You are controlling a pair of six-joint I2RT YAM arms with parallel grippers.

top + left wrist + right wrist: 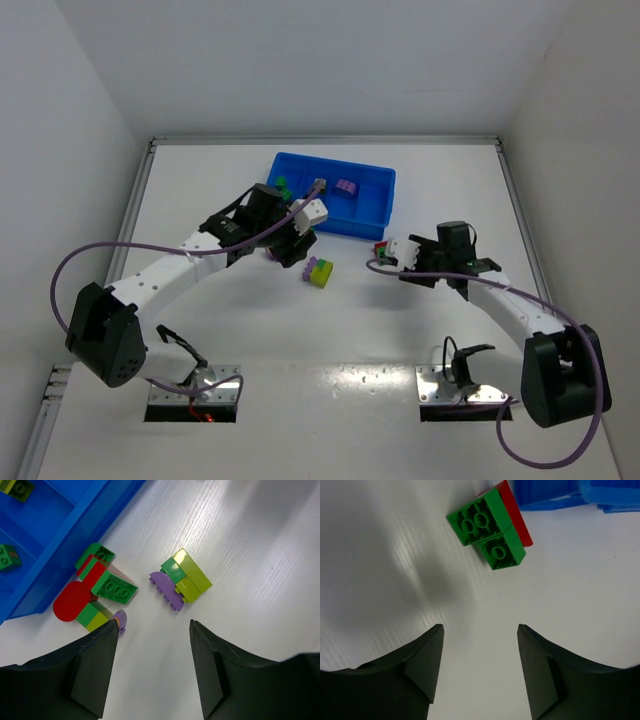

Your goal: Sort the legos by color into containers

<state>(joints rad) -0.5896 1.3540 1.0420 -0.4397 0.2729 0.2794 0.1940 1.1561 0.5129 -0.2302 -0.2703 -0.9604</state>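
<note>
Where the left arm (170, 270) stretches from its base toward mid-table, the left gripper (154, 625) hangs over the white table (200, 190), just off the near wall of the blue tray (372, 205). Its jaws stand moderately apart with nothing between them. Beyond the finger (95, 670) on the left of its wrist view, close to the tray wall, lies a mixed cluster (102, 582) of red, green, lime and purple bricks. The purple bit is almost at that fingertip.

Inside the tray, seen from above, green bricks (283, 185) sit in the leftmost compartment and purple bricks (347, 187) in a compartment further right. The left wrist view also catches a lime brick (15, 486) in the tray; which compartment it lies in I cannot tell.

Ahead of the left gripper, and apart from the mixed cluster, lies a lime cluster (181, 578): lime and green bricks with a purple piece along one side. It rests on bare table, near the tray but not touching it.

Over on the right, the right gripper (480, 630) hovers low by the tray's near right corner, jaws likewise spread and gripping nothing. Just ahead of its fingertips a red-green cluster (490, 525) rests on the table beside that corner. Whether it touches the tray I cannot tell.
</note>
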